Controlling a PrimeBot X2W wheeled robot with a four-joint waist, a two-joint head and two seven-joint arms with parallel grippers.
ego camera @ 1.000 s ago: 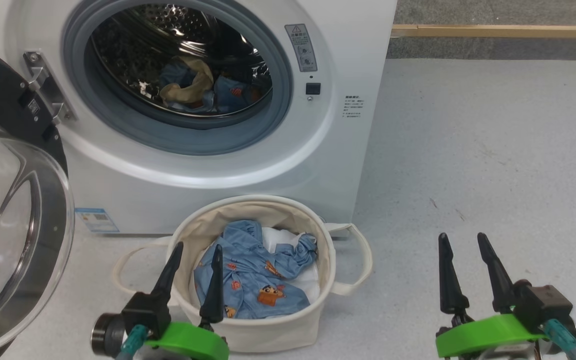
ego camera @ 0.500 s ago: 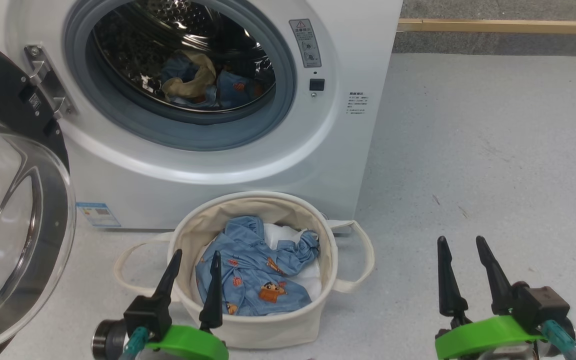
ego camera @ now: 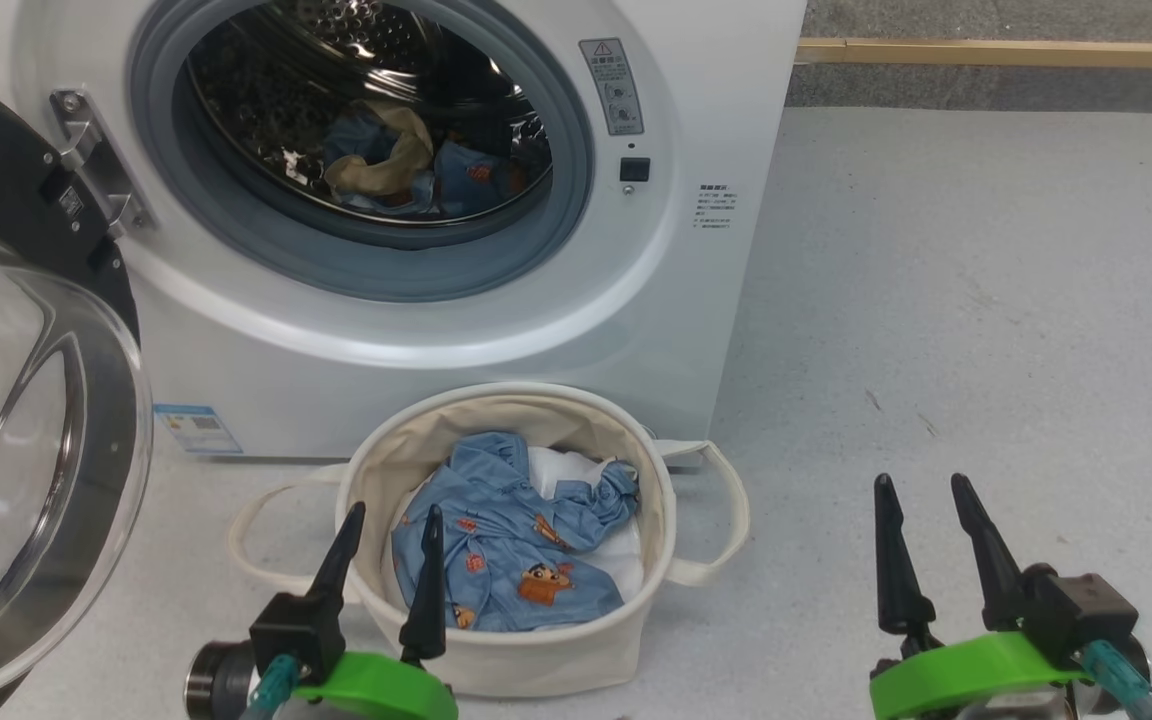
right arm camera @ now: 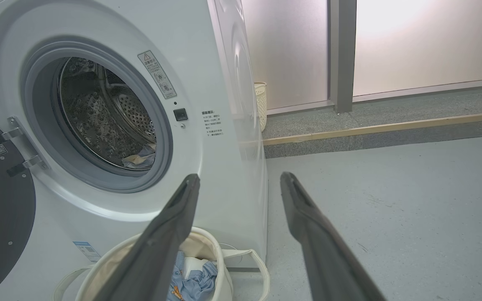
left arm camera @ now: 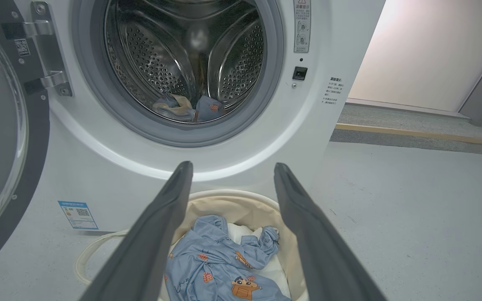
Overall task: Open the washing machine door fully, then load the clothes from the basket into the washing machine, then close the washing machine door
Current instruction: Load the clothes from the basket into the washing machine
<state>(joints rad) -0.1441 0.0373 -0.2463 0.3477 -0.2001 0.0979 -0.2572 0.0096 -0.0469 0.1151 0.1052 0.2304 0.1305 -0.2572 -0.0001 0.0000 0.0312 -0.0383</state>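
Facing a white washer point(ego camera: 436, 350) on a grey floor point(ego camera: 936, 300), with the door point(ego camera: 31, 430) swung wide to the left on its hinge, black rim edge-on and glass bowl bulging toward the head camera. Low in the steel drum, a bundle point(ego camera: 396, 165) of blue fabric with orange patches, with a cream piece draped across it. Just in front of the washer, below the drum mouth, an upright basket point(ego camera: 536, 660) with loop handles out to either side; touching the washer or merely close to it, hard to tell. In the basket, blue clothes point(ego camera: 506, 545) crumpled on a white cloth point(ego camera: 621, 565), with a cartoon patch facing up. At the basket's near rim, the left pincer point(ego camera: 394, 507), fingers spread apart and gripping nothing, tips pointing over the clothes; from its wrist, the fingers frame the basket's far rim, with the drum beyond. Well to the right, over bare floor, the right pincer point(ego camera: 919, 480), also spread wide and empty. On the washer's lower left front, a small blue label point(ego camera: 194, 428).
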